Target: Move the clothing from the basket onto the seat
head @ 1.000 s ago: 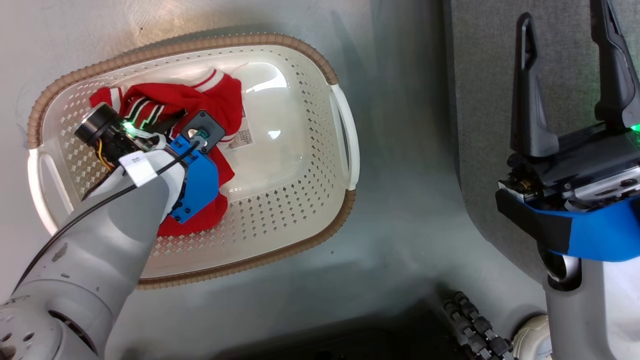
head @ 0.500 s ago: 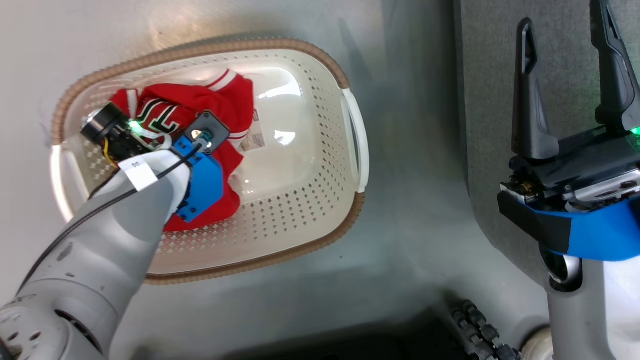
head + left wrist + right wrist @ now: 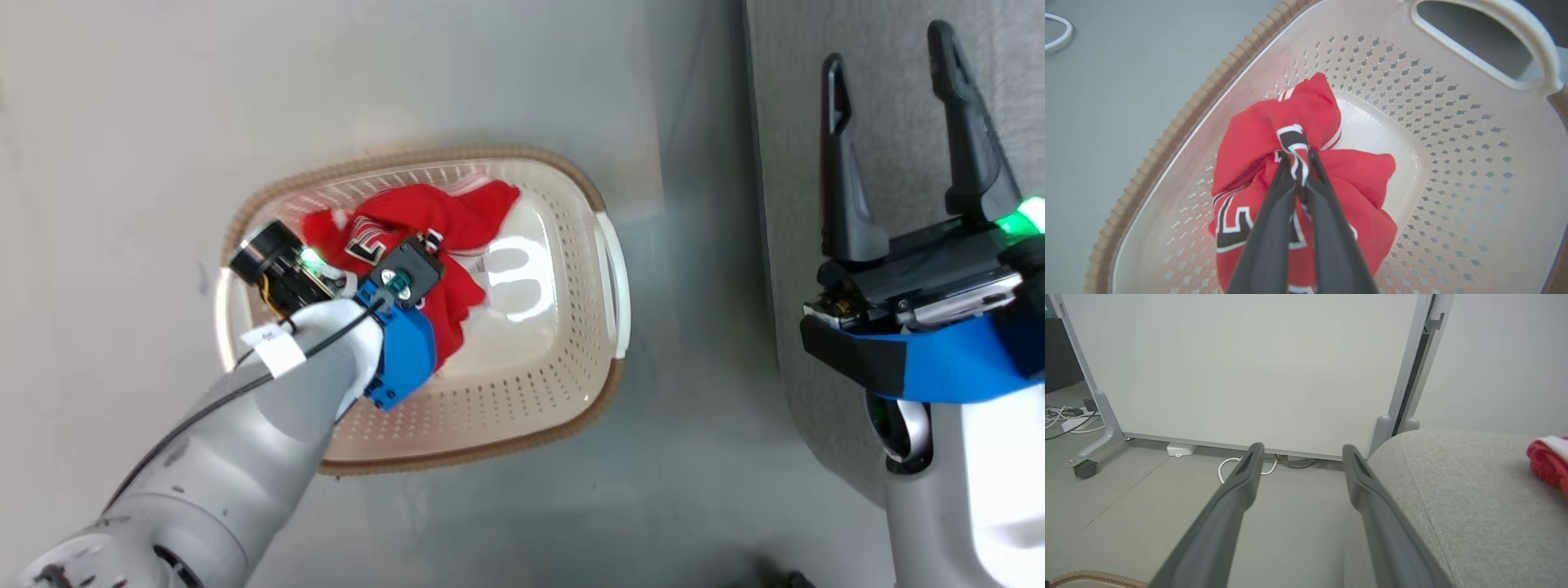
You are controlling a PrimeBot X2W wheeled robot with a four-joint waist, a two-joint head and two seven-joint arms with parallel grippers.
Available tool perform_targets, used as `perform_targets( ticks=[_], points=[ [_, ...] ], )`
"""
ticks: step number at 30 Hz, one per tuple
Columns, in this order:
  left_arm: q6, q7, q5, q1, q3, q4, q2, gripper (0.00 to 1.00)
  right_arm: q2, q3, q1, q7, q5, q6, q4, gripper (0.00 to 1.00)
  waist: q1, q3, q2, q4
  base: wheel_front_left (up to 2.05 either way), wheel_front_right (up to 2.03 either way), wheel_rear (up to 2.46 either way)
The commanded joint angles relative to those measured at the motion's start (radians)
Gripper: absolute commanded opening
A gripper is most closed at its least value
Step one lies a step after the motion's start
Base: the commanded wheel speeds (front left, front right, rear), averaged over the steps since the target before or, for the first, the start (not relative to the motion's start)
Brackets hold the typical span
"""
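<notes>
Basket (image 3: pixel 1453 143) around jersey (image 3: pixel 1249 134), wheeled whiteboard (image 3: pixel 1249 363) beyond seat (image 3: pixel 1474 506)

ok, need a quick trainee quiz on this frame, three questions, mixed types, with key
1. True or false: the left gripper is shut on the red jersey inside the laundry basket.
2. The right gripper is: A) open, holding nothing; B) shut on the jersey; C) shut, holding nothing.
3. In the right wrist view, what lies on the grey sofa cushion at the picture's right edge?

Key:
1. True.
2. A.
3. A red garment with white trim.
</notes>
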Motion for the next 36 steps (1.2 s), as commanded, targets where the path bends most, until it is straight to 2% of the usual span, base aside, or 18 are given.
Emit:
perform_targets(
  ticks=[1,10,12,19,36],
  points=[
    [0.000,-0.010,-0.011,0.017,-0.005,-0.012,0.001,0.00,0.000,-0.003,0.015,0.000,0.001,0.000,0.010,1.00,0.0001,-0.037,0.0000,-0.007,0.00,0.00,0.00],
    [0.000,-0.023,-0.062,0.092,0.026,-0.140,0.017,0.00,-0.011,-0.010,0.062,0.000,0.009,0.000,0.066,1.00,0.0001,-0.194,0.0000,0.033,0.00,0.00,0.00],
    [0.000,-0.022,-0.056,0.130,0.070,-0.211,0.038,0.00,-0.011,-0.016,0.085,0.000,0.016,0.000,0.084,1.00,0.0001,-0.254,0.0000,0.047,0.00,0.00,0.00],
    [0.010,-0.023,0.004,0.226,0.195,-0.371,0.055,0.00,-0.014,-0.026,0.152,0.000,0.025,0.000,0.129,1.00,0.0001,-0.403,0.0000,0.080,0.00,0.00,0.00],
    [0.029,-0.023,0.118,0.412,0.490,-0.672,0.074,0.00,-0.018,-0.004,0.273,0.000,0.049,0.000,0.193,1.00,0.0001,-0.643,0.0000,0.088,0.00,0.00,0.00]
  ],
)
